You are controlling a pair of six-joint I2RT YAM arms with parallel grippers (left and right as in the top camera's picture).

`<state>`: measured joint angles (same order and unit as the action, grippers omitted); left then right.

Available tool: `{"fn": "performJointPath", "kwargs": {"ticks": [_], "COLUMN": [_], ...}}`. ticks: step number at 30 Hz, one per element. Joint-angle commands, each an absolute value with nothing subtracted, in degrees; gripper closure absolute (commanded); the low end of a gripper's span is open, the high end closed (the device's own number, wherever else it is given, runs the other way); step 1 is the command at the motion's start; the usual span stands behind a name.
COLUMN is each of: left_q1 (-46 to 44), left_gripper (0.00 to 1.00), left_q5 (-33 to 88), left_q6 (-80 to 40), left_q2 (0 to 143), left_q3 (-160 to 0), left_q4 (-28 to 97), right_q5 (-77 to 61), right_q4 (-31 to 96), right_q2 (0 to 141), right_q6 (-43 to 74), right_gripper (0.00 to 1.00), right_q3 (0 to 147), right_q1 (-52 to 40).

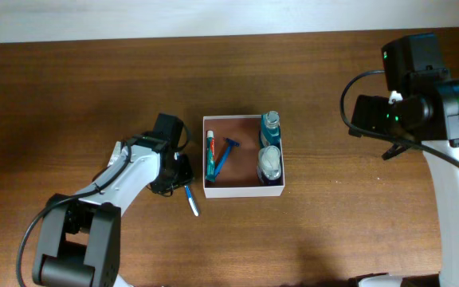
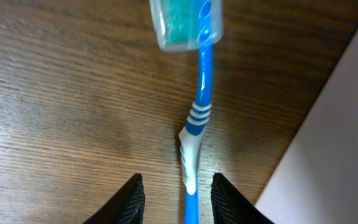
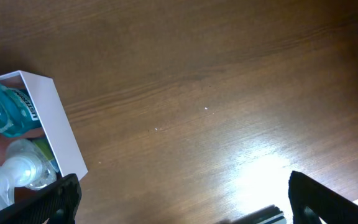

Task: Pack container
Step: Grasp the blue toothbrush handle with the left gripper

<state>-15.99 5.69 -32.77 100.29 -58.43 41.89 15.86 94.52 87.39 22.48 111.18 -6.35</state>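
Note:
The container [image 1: 244,188], a square white-walled box with a reddish-brown floor, sits mid-table. It holds a toothpaste tube [image 1: 210,155], a blue razor [image 1: 228,154], a blue mouthwash bottle [image 1: 271,129] and a clear bottle [image 1: 270,165]. A blue toothbrush [image 1: 191,199] with a capped head [image 2: 185,22] lies on the table just left of the box. My left gripper [image 2: 179,177] is low over it and open. One finger stands on each side of the handle [image 2: 194,124] with gaps, not touching. My right gripper [image 3: 182,177] is wide open over bare wood, right of the box.
The container's white wall [image 2: 328,155] runs close beside the toothbrush, on the right in the left wrist view. The right arm [image 1: 421,104] hangs above the table's right side. In the right wrist view the box corner [image 3: 58,134] is at lower left.

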Motion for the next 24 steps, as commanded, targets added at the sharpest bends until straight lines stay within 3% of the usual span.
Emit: {"fn": "performJointPath", "kwargs": {"ticks": [1,24], "left_q1": [-15.97,-16.40], "left_gripper": [0.64,0.67], "left_q5": [6.20,1.69], "left_q6": [-32.10,-32.10], "left_q2": [100.16,100.38], "left_q3": [-57.43,-53.39], "left_q4": [40.40,31.86], "right_q5": [16.78,16.78], "right_q4": [94.50,94.50], "right_q2": [87.48,87.48], "right_q6": [22.72,22.72], "right_gripper": [0.02,0.02], "right_q3": [111.77,111.77], "right_q1": [-5.96,-5.96]}}
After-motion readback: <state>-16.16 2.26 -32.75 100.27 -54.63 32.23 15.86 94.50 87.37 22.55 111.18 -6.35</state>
